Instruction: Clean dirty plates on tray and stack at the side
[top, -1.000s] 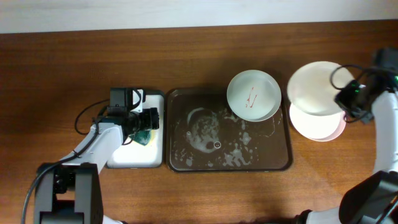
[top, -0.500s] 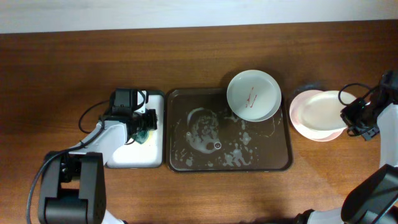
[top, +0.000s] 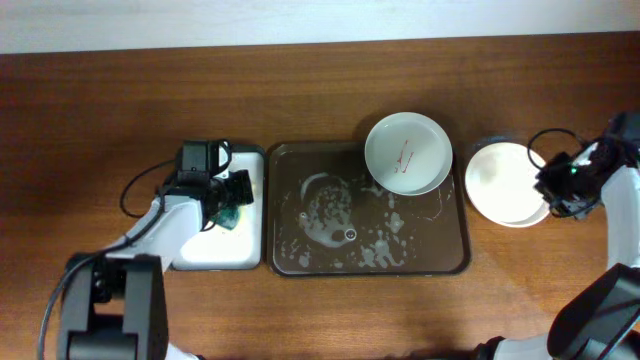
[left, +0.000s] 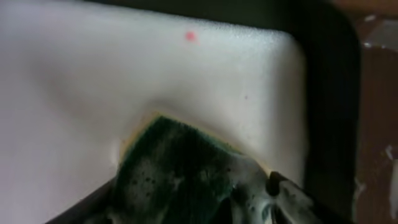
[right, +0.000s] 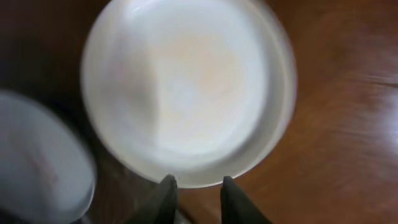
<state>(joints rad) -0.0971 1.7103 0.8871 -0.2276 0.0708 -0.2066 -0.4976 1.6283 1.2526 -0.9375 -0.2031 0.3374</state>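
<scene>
Now the right gripper (right: 196, 182), jaws parting, is letting go of the stacked plates (top: 505, 185) at three o'clock, leaving one smeared plate (top: 407, 152) on the tray (top: 290, 172).

My overhead camera looks straight down on the surface (top: 120, 100) from well above. It has the dark tray (top: 466, 235) at frame centre and my 2 arms coming in from the lower corners. My left wrist camera sits very close over the white tray (left: 124, 68), facing down, with the sponge (left: 180, 174) at lower centre. Overhead shows both left of centre. My right wrist camera looks down past my right claw (right: 197, 186) at bottom centre onto the white plate (right: 186, 87), blurred. The pale green plate (right: 37, 168) is at its lower left. Overhead shows both plates on its right.
</scene>
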